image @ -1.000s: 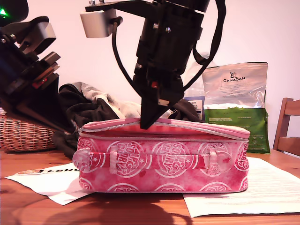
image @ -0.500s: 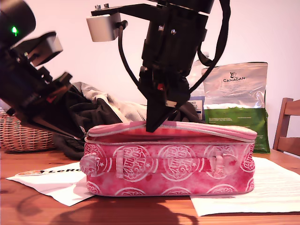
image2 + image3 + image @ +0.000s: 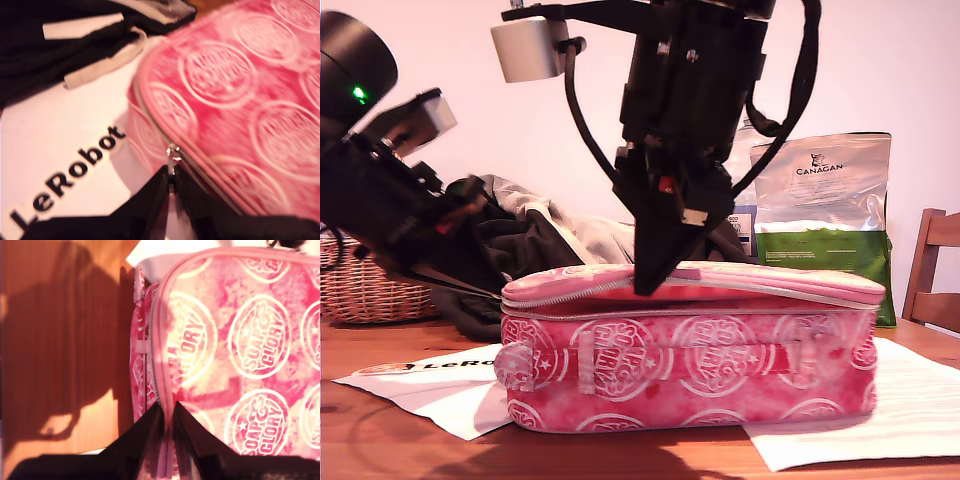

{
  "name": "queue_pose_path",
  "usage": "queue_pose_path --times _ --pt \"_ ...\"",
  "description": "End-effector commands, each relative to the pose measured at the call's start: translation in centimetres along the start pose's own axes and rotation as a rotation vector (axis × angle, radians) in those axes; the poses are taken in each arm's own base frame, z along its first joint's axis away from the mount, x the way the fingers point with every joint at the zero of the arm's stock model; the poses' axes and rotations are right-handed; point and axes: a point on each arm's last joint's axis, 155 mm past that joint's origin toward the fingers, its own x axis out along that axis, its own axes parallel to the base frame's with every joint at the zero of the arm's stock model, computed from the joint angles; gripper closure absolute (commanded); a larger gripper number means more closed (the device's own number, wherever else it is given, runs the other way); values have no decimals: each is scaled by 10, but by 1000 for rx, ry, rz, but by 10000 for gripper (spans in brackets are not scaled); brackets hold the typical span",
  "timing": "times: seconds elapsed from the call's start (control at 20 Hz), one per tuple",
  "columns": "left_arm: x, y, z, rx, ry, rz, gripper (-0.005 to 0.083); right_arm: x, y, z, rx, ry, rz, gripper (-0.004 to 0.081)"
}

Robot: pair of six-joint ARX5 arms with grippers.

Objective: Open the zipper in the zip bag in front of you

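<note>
The zipper (image 3: pixel 570 289) rims the pink zip bag (image 3: pixel 690 370), which sits on white papers (image 3: pixel 850 415) on the wooden bench (image 3: pixel 410 450). My first claw (image 3: pixel 171 186), narrowed to a slit, pinches the zipper's small metal pull (image 3: pixel 173 154) at the bag's corner toward the exterior view's left. My second claw (image 3: pixel 167 422), likewise nearly closed, clamps the lid's front rim from above.
</note>
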Motion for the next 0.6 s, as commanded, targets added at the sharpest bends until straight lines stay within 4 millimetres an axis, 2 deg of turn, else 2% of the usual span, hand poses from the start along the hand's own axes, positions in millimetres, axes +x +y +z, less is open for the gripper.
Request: queue_pose_path --times 0.0,0.2,0.55 --pt "5 11 0 -1 -19 22 793 3 19 -6 -10 31 61 783" --pt "13 23 6 0 -53 38 793 2 24 -6 -22 38 73 783" --pt "23 37 48 19 -137 56 793 0 32 -1 -42 30 87 783"
